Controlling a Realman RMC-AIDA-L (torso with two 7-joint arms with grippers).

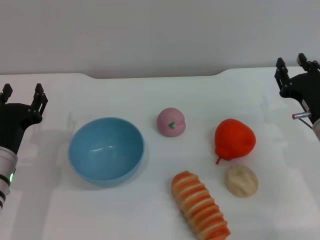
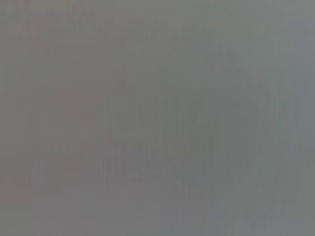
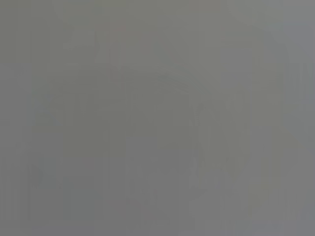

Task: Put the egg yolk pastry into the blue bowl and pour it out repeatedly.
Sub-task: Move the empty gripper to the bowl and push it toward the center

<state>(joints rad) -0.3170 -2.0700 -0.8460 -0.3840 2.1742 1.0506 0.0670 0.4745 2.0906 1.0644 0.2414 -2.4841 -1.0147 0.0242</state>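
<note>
From my remote station I record the egg yolk pastry (image 1: 241, 180) lying on the white worktop (image 1: 150, 95), just beside the red pear (image 1: 234, 139) and near the striped roll (image 1: 200, 204), well apart from the blue bowl (image 1: 106, 150), which stands upright and empty on the robot's left side. The pink ball (image 1: 171, 121) sits between bowl and pear, farther back. Principal risk, in my judgement: the pastry is crowded by pear and roll, so a descending tool could nudge either neighbour or pinch the wrong item; the pastry looks rounded and may slip from a shallow hold. A light plastic bowl could also slide or tip if clipped on its rim. Both arms are drawn back at the worktop's edges: the left tool (image 1: 22, 95) at the far left beside the bowl, the right tool (image 1: 295, 66) at the far right, both with fingers spread apart and carrying nothing. Both wrist views show only featureless grey and tell me nothing.
</note>
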